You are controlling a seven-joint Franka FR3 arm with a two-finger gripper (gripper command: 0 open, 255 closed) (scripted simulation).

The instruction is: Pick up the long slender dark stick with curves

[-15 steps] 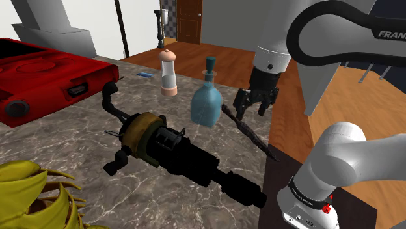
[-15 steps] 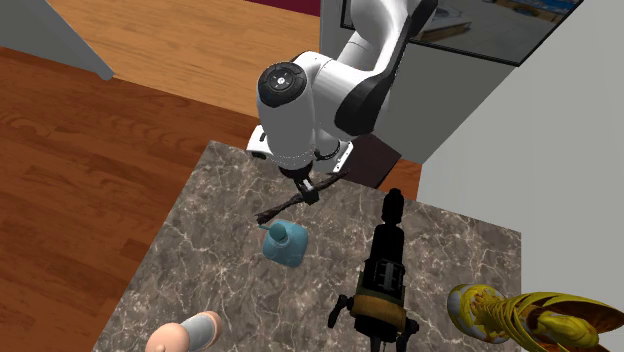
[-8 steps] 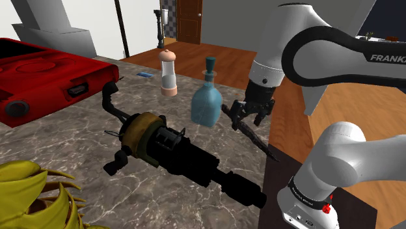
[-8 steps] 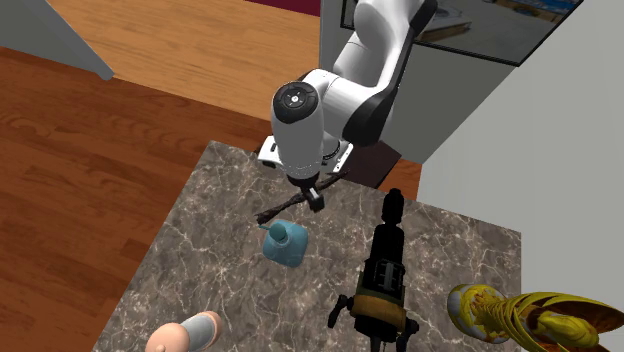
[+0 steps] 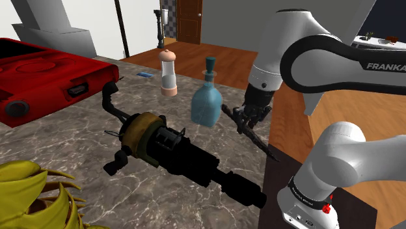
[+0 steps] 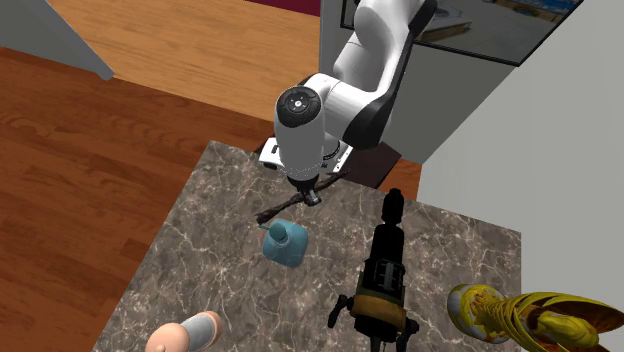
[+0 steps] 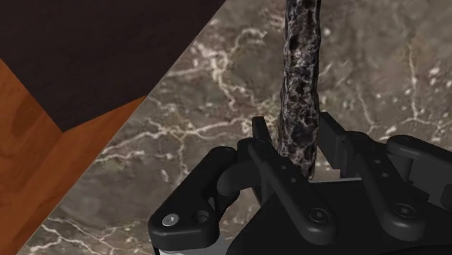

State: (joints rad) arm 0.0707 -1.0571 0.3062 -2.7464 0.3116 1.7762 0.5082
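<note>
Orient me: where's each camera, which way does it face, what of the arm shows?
Shoulder view: beside the stand, looking across the marble table; arm at right.
Second exterior view: high opposite, facing the arm, seen from above.
Wrist view: behind the gripper, looking down; it straddles the stick.
Both exteriors share the blue bottle.

Even, bright light throughout; the wrist view is dimmer.

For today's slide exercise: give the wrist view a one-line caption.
Black gripper open around a dark, knobbly stick lying on a marble tabletop.
</note>
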